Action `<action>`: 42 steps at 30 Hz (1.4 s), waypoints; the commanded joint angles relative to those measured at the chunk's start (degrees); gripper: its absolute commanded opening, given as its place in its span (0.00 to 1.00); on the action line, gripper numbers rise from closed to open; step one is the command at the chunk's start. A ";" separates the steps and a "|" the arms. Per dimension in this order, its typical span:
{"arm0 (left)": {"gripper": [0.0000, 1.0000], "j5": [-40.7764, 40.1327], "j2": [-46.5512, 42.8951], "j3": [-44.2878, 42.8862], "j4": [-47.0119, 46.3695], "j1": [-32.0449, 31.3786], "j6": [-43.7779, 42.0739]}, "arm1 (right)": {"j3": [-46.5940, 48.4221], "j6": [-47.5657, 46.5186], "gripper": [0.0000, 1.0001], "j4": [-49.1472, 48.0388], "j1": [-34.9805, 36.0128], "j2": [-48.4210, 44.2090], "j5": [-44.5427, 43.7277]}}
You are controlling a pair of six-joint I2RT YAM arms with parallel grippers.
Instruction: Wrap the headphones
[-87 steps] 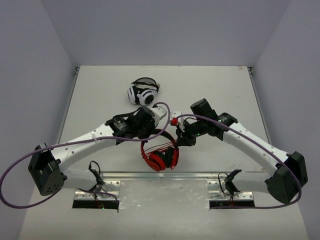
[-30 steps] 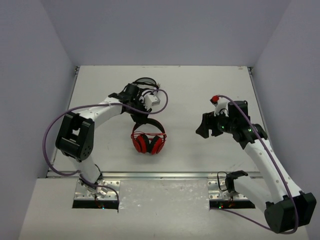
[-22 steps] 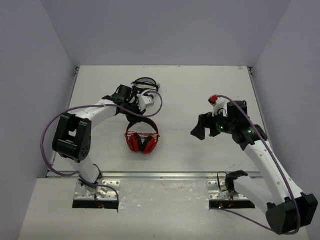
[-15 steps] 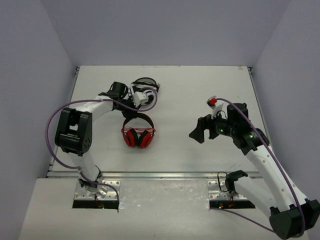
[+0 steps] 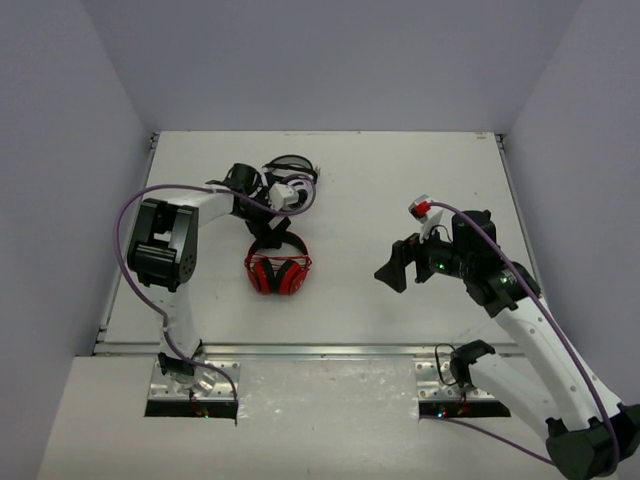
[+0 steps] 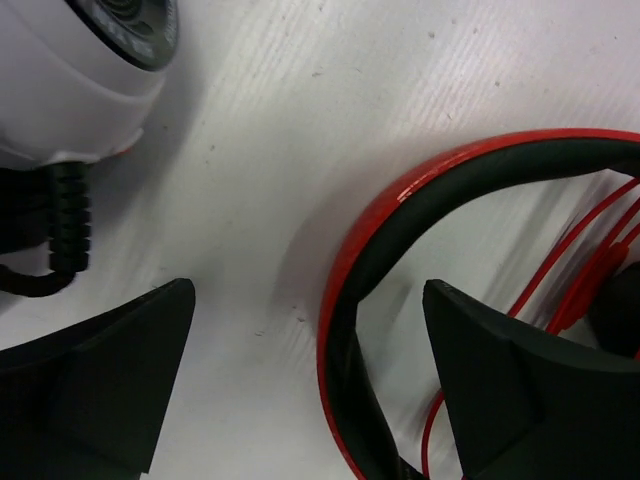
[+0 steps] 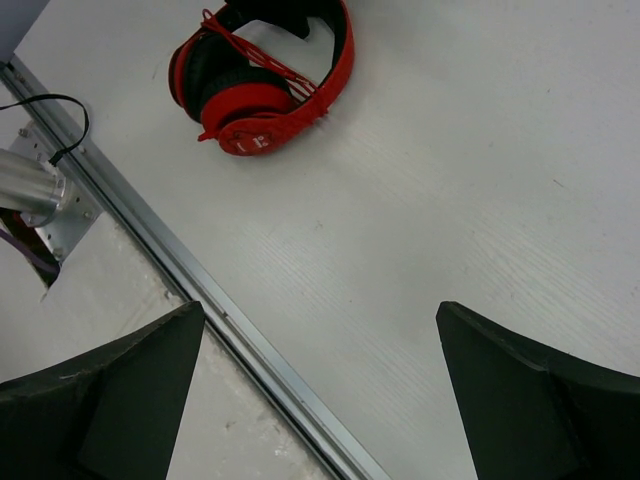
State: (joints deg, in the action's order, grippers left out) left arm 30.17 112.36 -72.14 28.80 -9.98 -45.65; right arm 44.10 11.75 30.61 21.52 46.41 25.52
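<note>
The red headphones lie flat on the table left of centre, ear cups toward the near edge, with the thin red cable wound across the cups. My left gripper hangs over the top of the headband. In the left wrist view it is open, and the red, black-lined headband passes between the fingers without either touching it. Cable strands show at the right. My right gripper hovers well to the right, wide open and holding nothing.
White-and-black striped headphones sit just behind the left wrist, and one of their cups is close to the left finger. A metal rail along the table's near edge runs below the right gripper.
The left gripper moved the red headphones left and back while shut on the headband, and now stands open with the headphones lying on the table. The right gripper opened wide and moved right.
</note>
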 commanded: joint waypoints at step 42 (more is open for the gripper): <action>1.00 -64.18 -84.05 31.71 -5.33 -0.92 61.29 | 7.67 4.42 0.99 20.89 0.37 -13.19 -47.84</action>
State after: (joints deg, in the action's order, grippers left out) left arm -33.04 29.80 -40.49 25.93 -11.16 14.44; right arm 50.15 16.88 49.58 21.63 33.89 -19.11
